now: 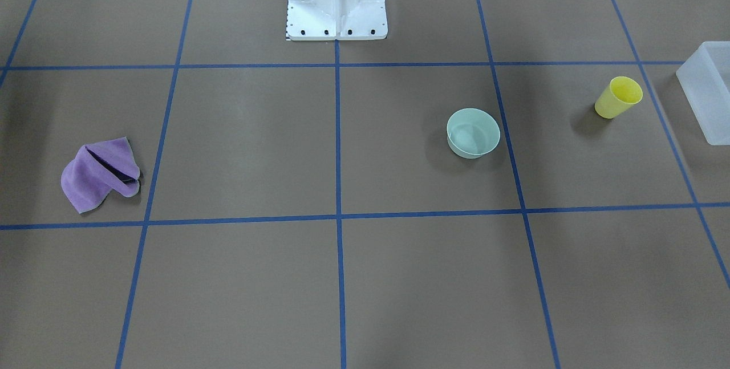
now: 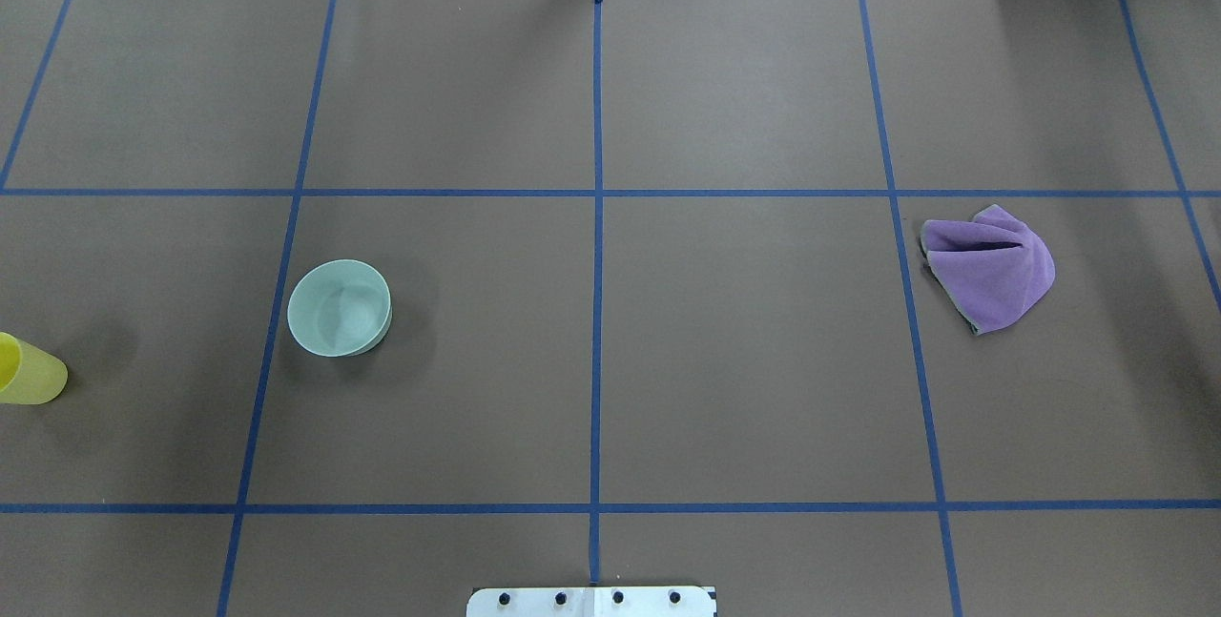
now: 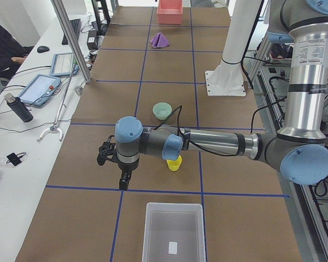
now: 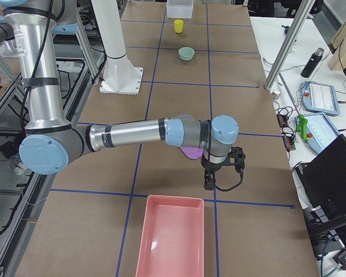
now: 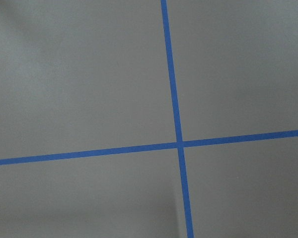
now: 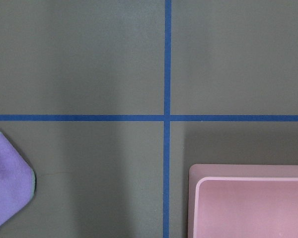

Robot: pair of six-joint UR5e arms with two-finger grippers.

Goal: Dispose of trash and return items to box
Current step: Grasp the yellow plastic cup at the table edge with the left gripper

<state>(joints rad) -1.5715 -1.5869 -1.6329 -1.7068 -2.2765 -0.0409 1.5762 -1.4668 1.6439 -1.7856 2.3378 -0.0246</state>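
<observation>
The yellow cup stands on the brown table, apart from the translucent box at that view's right edge. The mint-green bowl sits upright and empty, further toward the table's middle. In the exterior left view my left gripper hangs above the table beside the cup and short of the box. In the exterior right view my right gripper hangs near a purple cloth. I cannot tell whether either gripper is open or shut. Neither wrist view shows its fingers.
The crumpled purple cloth lies on the robot's right side. A pink bin stands at that end of the table; its corner shows in the right wrist view. The white robot base plate is at the table's edge. Blue tape lines grid the table.
</observation>
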